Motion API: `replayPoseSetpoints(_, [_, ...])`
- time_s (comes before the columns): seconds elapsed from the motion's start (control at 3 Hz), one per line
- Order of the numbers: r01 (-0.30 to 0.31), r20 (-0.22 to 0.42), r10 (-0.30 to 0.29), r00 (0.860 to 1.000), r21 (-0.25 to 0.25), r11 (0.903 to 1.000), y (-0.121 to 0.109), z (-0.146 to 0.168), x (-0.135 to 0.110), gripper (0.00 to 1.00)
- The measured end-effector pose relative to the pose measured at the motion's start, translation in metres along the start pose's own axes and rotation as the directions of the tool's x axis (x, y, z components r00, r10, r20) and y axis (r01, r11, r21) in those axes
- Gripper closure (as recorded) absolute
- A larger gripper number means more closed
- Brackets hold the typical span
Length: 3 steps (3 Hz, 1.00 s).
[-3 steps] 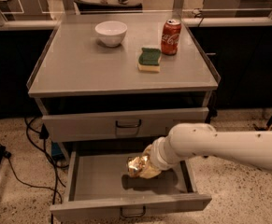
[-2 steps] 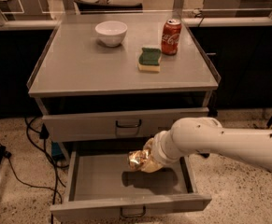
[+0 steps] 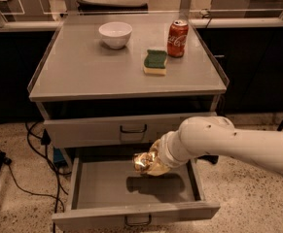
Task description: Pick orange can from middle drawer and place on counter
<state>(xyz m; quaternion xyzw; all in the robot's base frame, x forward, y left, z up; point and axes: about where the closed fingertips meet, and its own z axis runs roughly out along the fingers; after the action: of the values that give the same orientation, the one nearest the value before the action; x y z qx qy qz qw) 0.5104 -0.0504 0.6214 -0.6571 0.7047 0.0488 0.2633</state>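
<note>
1. I see the counter (image 3: 92,72) in the middle of my view. I will tell where all the other things are from it.
2. The middle drawer (image 3: 131,212) is below the counter. It is pulled out toward me, so I can look down onto its flat grey floor.
3. The small dark handle (image 3: 137,221) sits in the middle of that drawer's front, the part farthest out from the counter.
4. The top drawer (image 3: 131,129) is right under the counter, and it is pushed in.
5. My white arm (image 3: 238,142) comes in from the right side of my view, lower than the counter top.
6. The gripper (image 3: 150,163) is below the counter's front edge and over the open drawer.
7. Its fingers are closed tight on the orange can (image 3: 142,162).
8. The orange can is up in the air, below the counter and above the drawer floor, not touching it. Its shiny end points to the left of my view.
9. A dark shadow (image 3: 155,183) lies on the drawer floor under the can.
10. A white bowl (image 3: 115,34) stands on the counter, near the back.
11. A red can (image 3: 178,38) stands upright on the counter at the back right.
12. A green and yellow sponge (image 3: 155,62) lies flat on the counter, just in front of the red can.
</note>
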Motion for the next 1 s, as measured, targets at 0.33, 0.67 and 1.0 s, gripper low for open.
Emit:
replayPoseSetpoints(0.33, [-0.051, -0.015, 0.052, 0.999, 0.029, 0.9983, -0.024, -0.046, -0.016, 1.0])
replayPoseSetpoints(0.67, [-0.129, -0.038, 0.131, 0.991, 0.055, 0.9902, -0.05, -0.138, -0.045, 1.0])
replayPoseSetpoints(1.0, [-0.129, -0.038, 0.131, 0.991, 0.055, 0.9902, -0.05, -0.138, -0.045, 1.0])
